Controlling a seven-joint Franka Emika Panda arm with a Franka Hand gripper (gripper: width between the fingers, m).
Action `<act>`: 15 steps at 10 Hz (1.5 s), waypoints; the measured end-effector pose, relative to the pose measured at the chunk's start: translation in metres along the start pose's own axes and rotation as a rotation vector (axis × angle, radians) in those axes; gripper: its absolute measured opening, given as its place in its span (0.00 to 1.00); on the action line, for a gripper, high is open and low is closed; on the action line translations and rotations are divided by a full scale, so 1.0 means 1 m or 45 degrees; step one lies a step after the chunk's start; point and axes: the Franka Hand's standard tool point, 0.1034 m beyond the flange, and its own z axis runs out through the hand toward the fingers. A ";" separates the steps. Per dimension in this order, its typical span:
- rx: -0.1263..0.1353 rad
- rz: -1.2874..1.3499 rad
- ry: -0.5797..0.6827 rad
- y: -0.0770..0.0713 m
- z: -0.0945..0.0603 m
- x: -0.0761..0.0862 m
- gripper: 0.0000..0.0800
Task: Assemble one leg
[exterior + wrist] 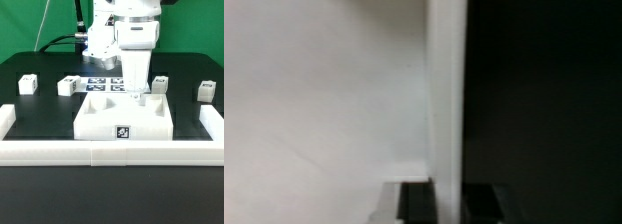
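Gripper (137, 92) sits low over the slab's far side, near its middle, about mid-table and closer to the far edge than the near one. The jaws are nearly closed, most likely on something. The exterior view shows the hand as one white block. The wrist view shows only two dark fingertips (416, 205) with a pale strip between them, too blurred to say if that's a part or the slab's edge. Treat the grip as likely.

Leg (160, 85) stands upright on the black table (40, 105), just beside the gripper toward the edge on the exterior view's right. It's close to the slab (100, 120) but looks apart from it. The other legs (68, 86) are spread along the same line: two toward the exterior view's left edge, one near the right edge. None looks seated in the slab.

Risks from here:
- The hand is over the slab's far side, close to the leg. Any sideways move at this height could clip the leg and tip it or shove it out of reach.
- If the fingers bear on the slab's far side, the slab could twist or skid against the white rail (60, 152) along the near edge. The corner recess would then no longer line up.
- The leg is a short post. An off-centre pinch would probably cock it, and it would enter the recess crooked and jam.
- The wrist view is nearly blind this close, so misalignment won't show there.
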 end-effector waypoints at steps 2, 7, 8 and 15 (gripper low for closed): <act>0.000 0.001 0.000 0.000 0.000 0.000 0.07; -0.041 -0.193 0.020 0.026 -0.001 0.021 0.07; -0.048 -0.192 0.025 0.030 -0.001 0.026 0.07; -0.043 -0.101 0.028 0.049 -0.001 0.063 0.07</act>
